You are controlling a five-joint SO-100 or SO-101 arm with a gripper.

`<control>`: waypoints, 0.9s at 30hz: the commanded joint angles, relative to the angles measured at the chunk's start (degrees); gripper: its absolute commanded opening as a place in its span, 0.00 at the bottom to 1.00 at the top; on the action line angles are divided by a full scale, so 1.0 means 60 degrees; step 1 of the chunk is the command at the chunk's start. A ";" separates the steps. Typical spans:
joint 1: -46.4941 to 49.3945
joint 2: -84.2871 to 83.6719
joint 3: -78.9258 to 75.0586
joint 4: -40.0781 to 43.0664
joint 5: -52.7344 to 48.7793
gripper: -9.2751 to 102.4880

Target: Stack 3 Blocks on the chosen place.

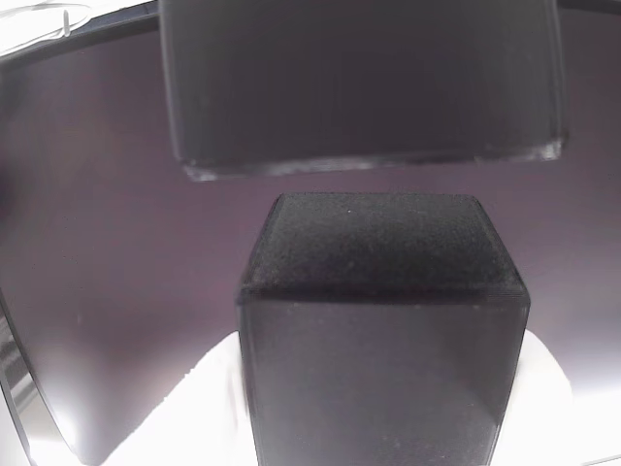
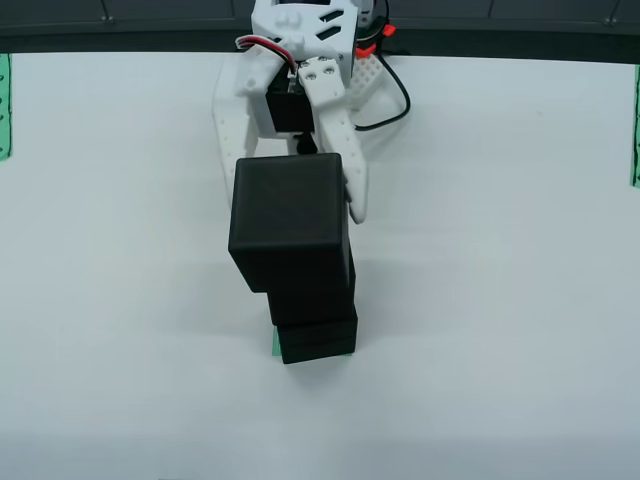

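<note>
Three matte black blocks form a tower in the overhead view. The bottom block (image 2: 318, 337) sits on the chosen place, a green-striped patch (image 2: 276, 344) with just a sliver showing at the block's left. A second block (image 2: 320, 287) rests on it. The top block (image 2: 290, 220) looks much larger and is offset to the left. My white gripper (image 2: 295, 200) reaches in from the far side, its fingers (image 2: 352, 185) flanking that block and shut on it. In the close view a black block (image 1: 378, 320) stands between white shapes (image 1: 189, 417) low at both sides.
A big smooth black panel (image 1: 359, 78) hangs across the top of the close view. The white table (image 2: 500, 300) spreads around the tower. Green strips lie at its left edge (image 2: 4, 105) and right edge (image 2: 635, 125). A black cable (image 2: 400, 100) trails from the arm.
</note>
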 commanded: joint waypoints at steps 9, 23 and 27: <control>0.0234 -0.0044 0.0864 -0.2021 -0.0586 0.44; 0.0454 0.0059 0.1143 -0.2827 -0.0645 0.44; 0.0571 0.0088 0.1260 -0.3018 -0.0645 0.44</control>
